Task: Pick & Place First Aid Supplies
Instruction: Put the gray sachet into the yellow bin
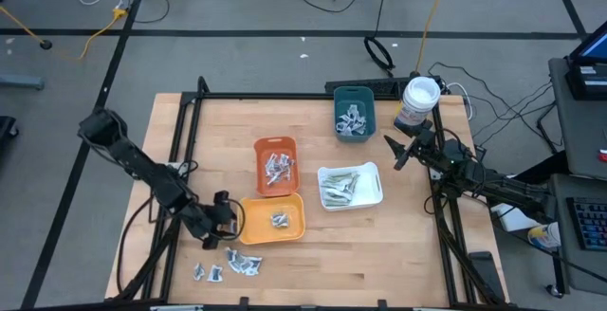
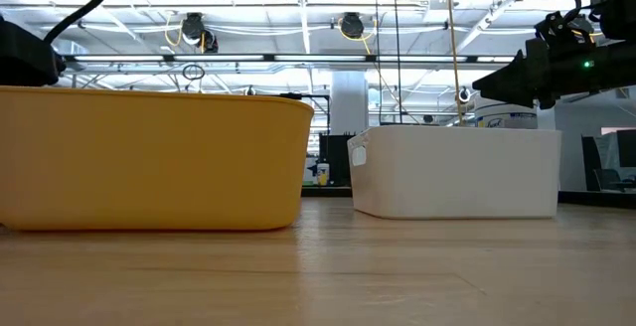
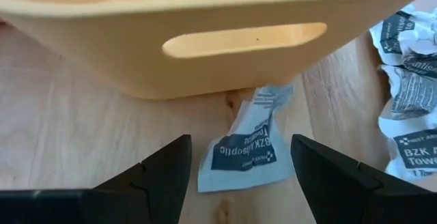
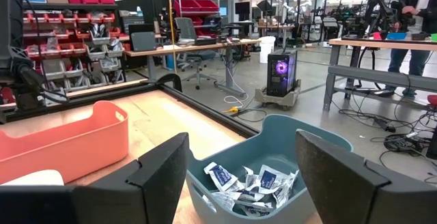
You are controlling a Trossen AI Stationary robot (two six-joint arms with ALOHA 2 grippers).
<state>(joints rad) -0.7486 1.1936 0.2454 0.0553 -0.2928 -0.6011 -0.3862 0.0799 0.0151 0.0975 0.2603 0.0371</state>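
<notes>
Nearest, loose packets (image 1: pixel 230 265) lie on the wooden surface (image 1: pixel 398 245) beside the yellow tray (image 1: pixel 273 219). Just above them the left gripper (image 1: pixel 228 218) hovers low with its fingers (image 3: pixel 153 176) spread, one blue-marked sachet (image 3: pixel 246 149) lying between them (partly tucked under the tray's edge). Farther back, the right gripper (image 1: pixel 398 152), fingers apart, faces the teal tray (image 4: pixel 273 183) of sachets.
</notes>
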